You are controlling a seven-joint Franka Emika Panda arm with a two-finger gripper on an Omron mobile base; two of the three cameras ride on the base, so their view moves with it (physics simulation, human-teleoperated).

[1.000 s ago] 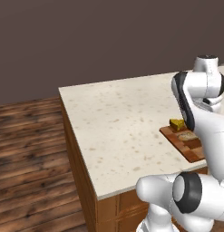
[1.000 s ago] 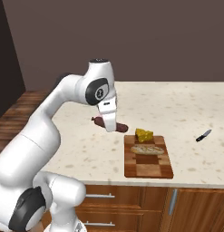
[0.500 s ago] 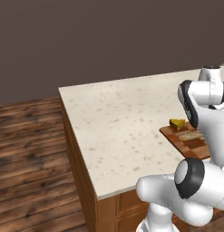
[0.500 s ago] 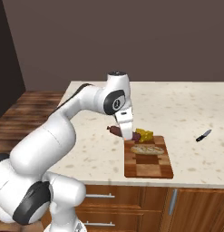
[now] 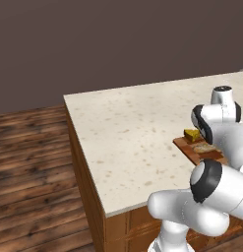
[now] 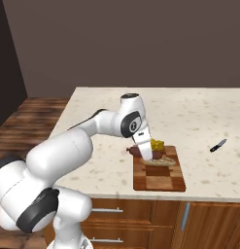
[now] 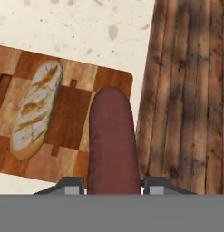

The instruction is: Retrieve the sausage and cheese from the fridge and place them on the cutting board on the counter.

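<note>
Since a second ago the arm has swung right, carrying the sausage (image 6: 136, 151) from above the bare counter (image 6: 92, 126) to the cutting board (image 6: 160, 179). The gripper (image 6: 147, 156) stays clamped on it, low over the board beside the bread loaf (image 7: 35, 108). The cheese (image 6: 157, 144) lies on the board's far end, half hidden by the hand; in the left base view the arm covers most of the board.

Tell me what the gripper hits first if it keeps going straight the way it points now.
Probably the cutting board: the gripper, shut on the sausage, points down at the board's end near the counter edge. The sausage would touch first; depth is unclear.
</note>
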